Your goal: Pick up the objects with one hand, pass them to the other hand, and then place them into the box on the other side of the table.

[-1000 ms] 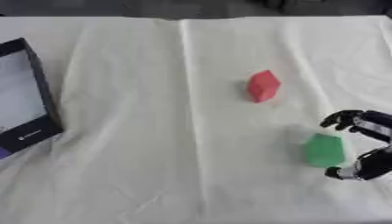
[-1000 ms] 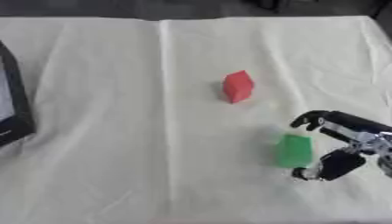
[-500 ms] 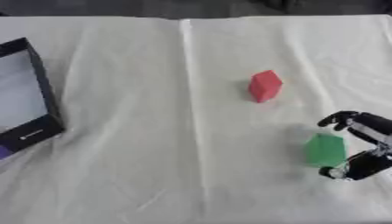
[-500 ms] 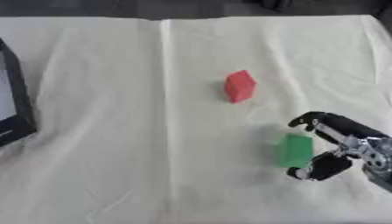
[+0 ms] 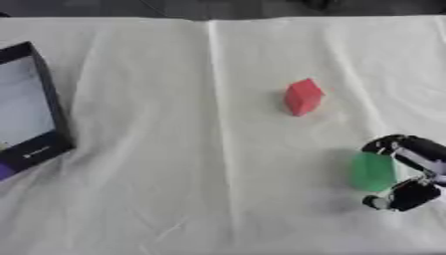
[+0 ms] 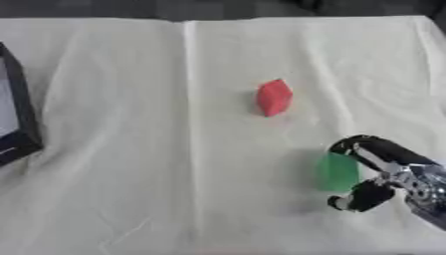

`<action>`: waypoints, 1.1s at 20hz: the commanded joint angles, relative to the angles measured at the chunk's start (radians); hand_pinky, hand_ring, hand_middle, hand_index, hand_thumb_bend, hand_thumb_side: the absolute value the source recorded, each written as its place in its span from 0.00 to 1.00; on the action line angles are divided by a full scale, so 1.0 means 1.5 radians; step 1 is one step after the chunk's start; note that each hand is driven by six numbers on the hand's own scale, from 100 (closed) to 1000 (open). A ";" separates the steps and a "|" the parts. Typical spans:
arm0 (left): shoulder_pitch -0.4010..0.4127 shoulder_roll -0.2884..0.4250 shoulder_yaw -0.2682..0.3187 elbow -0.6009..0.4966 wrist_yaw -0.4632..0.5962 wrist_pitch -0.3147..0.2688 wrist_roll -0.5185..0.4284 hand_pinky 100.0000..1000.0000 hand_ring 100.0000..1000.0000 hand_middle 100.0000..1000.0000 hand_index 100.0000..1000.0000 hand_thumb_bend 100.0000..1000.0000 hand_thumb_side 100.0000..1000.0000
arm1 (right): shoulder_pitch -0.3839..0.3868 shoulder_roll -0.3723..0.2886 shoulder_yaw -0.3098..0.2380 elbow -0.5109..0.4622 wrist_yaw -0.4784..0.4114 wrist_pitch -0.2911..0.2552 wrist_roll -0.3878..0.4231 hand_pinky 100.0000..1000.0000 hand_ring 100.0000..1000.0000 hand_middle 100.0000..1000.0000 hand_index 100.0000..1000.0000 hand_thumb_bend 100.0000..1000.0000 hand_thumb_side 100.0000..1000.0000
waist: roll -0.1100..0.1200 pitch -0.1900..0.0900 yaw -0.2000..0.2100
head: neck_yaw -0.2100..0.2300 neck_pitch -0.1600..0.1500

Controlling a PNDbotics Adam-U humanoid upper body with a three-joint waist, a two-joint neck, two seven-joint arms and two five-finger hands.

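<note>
A green block [image 5: 373, 172] lies on the white cloth at the right. My right hand [image 6: 396, 172] comes in from the right edge and reaches around it: curled fingers [image 6: 362, 146] sit over its far end and the thumb [image 6: 359, 196] stands just short of its near end. The block still rests on the cloth. A red block [image 5: 303, 96] stands apart, farther back and a little left of the hand. The dark-walled box [image 5: 45, 110] with a pale inside sits at the left edge. My left hand shows in neither view.
The white cloth [image 5: 191, 164] covers the whole table, with creases down the middle and at the right. A wide stretch of cloth separates the blocks from the box. The table's far edge runs along the top.
The right hand's fingers and thumb have drawn in closer around the green block. The block, the red block and the box have stayed in place.
</note>
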 commanded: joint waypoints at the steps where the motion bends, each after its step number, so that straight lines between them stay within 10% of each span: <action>1: -0.007 0.011 0.004 -0.011 -0.002 -0.002 -0.003 0.90 0.86 0.66 0.75 0.00 0.76 | -0.008 -0.011 -0.006 -0.010 0.007 0.017 -0.007 0.85 0.80 0.74 0.79 0.33 0.00 | 0.001 -0.009 0.001 | -0.002 -0.003; 8: -0.006 0.009 0.004 -0.011 -0.004 -0.003 -0.005 0.91 0.86 0.66 0.75 0.00 0.76 | -0.017 -0.002 0.001 -0.010 0.010 0.036 -0.013 0.84 0.75 0.66 0.72 0.00 0.02 | 0.002 -0.008 0.003 | -0.003 -0.004; 16: -0.004 0.011 0.004 -0.011 -0.005 -0.002 -0.005 0.91 0.86 0.66 0.74 0.00 0.75 | -0.041 0.018 -0.023 -0.010 0.008 0.013 -0.066 0.76 0.61 0.49 0.55 0.00 0.00 | 0.002 -0.011 0.000 | 0.005 -0.001; 22: -0.022 0.019 -0.006 -0.011 0.003 0.015 -0.020 0.90 0.85 0.66 0.74 0.00 0.75 | -0.139 0.061 -0.044 -0.010 0.109 -0.081 -0.149 0.74 0.56 0.50 0.55 0.00 0.00 | 0.004 -0.019 -0.004 | 0.020 -0.002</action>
